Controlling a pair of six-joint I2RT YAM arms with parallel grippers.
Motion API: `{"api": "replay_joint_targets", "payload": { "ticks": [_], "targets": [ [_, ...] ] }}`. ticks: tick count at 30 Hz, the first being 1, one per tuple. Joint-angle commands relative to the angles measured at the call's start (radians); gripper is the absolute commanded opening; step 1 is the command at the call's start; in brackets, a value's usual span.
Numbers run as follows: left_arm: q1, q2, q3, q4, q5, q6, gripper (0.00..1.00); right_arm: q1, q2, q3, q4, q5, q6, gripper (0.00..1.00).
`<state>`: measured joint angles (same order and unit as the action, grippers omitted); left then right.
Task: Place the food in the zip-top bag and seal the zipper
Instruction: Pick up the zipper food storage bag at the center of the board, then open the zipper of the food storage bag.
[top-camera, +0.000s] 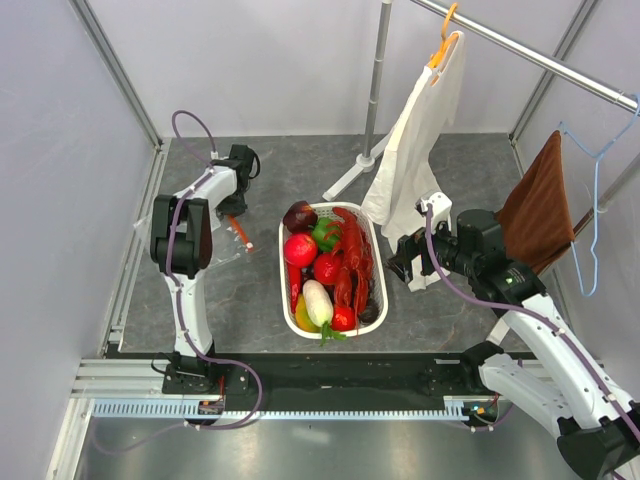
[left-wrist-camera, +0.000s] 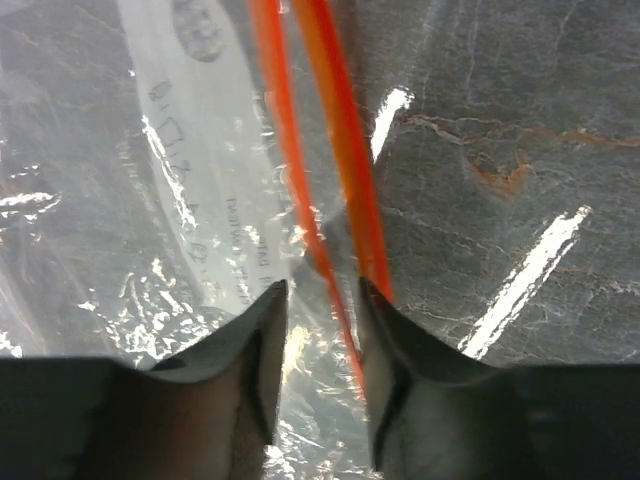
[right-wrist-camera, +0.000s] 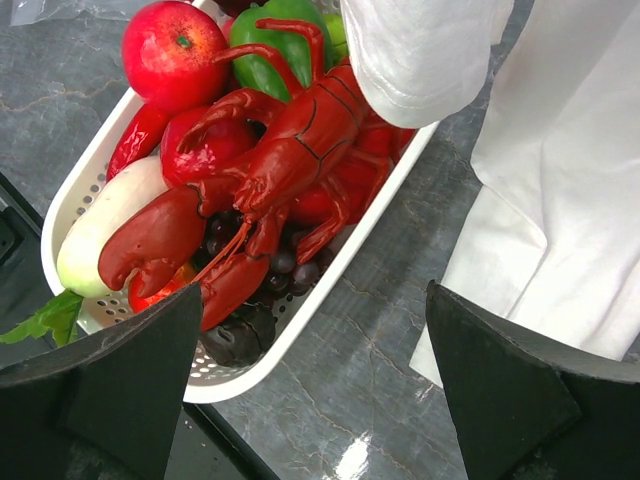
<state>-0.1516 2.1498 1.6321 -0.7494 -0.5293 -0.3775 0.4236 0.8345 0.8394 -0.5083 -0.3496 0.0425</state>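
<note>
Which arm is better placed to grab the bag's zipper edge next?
Left. The left hand straddles the zipper of the bag; the right hand hangs open by the basket, well away.

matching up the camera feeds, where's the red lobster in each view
top external: lobster in the picture's centre, along the right side of the white basket.
left wrist: not in it.
right wrist: lobster upper centre, sprawled over the other food.
shared landmark: the white basket.

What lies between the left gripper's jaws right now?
In the left wrist view, the clear crinkly zip-top bag and its thin orange-red zipper strip pass between the parted jaws of the left gripper.
</note>
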Motion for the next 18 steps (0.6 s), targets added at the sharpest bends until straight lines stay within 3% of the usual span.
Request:
{"api": "replay_joint_targets", "payload": {
  "ticks": [1,2,5,9,13,18],
  "targets": [
    [0.004,-0.034,0.026,-0.004,0.038,-0.029,0.31,0.009,0.006,0.044,0.048,-0.026,0.028,0.99],
    [0.004,-0.065,0.022,-0.007,0.048,-0.024,0.19,0.009,0.009,0.044,0.06,-0.028,0.045,0.99],
    [0.004,-0.125,0.0,-0.014,0.078,0.0,0.02,0.014,0.029,0.041,0.089,-0.042,0.068,0.99],
    [0.004,-0.284,-0.047,-0.027,0.135,0.064,0.02,0.049,0.087,0.038,0.143,-0.045,0.131,0.99],
    [0.006,-0.448,-0.112,-0.021,0.283,0.172,0.02,0.105,0.15,0.067,0.22,-0.04,0.192,0.99],
    [0.006,-0.649,-0.219,-0.024,0.4,0.285,0.02,0.23,0.26,0.136,0.263,0.026,0.229,0.99]
  ]
}}
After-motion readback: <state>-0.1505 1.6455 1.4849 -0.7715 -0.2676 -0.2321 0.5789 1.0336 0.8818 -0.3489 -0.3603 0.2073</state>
